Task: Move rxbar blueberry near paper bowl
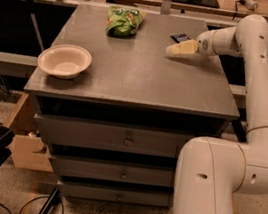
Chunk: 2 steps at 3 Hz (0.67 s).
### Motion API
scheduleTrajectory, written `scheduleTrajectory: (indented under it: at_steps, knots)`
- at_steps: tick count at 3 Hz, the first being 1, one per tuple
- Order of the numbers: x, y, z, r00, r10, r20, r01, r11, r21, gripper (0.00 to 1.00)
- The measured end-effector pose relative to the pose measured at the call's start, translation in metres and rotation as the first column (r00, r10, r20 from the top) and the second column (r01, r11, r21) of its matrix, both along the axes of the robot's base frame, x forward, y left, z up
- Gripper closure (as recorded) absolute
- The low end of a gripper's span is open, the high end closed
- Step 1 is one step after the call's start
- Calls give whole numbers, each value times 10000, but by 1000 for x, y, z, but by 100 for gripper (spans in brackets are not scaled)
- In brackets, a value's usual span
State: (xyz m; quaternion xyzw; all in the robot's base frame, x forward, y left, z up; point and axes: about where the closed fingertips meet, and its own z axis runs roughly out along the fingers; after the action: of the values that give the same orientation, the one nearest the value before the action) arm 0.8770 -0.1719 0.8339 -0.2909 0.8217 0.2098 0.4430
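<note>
The rxbar blueberry (180, 37) is a small dark navy wrapper lying flat near the far right corner of the grey cabinet top (139, 74). The gripper (176, 49) hangs over the table just in front of and slightly right of the bar, its cream fingers (182, 48) pointing left; the bar is not held. The paper bowl (64, 60) is a round off-white bowl near the front left edge, far from the bar and the gripper.
A green chip bag (123, 20) lies at the far middle of the top. The white arm (261, 73) comes in from the right. The cabinet has drawers (127, 141) below. A cardboard box (26, 147) stands on the floor at left.
</note>
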Motion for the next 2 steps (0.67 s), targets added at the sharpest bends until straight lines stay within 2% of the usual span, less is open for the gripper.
scheduleTrajectory:
  at_steps: [1,2]
  knots:
    - [2,-4,7,9997,-243,22,243,9993,-298,0]
    - [5,-21,39,9929,-1158,276,1182,9869,-1098,0]
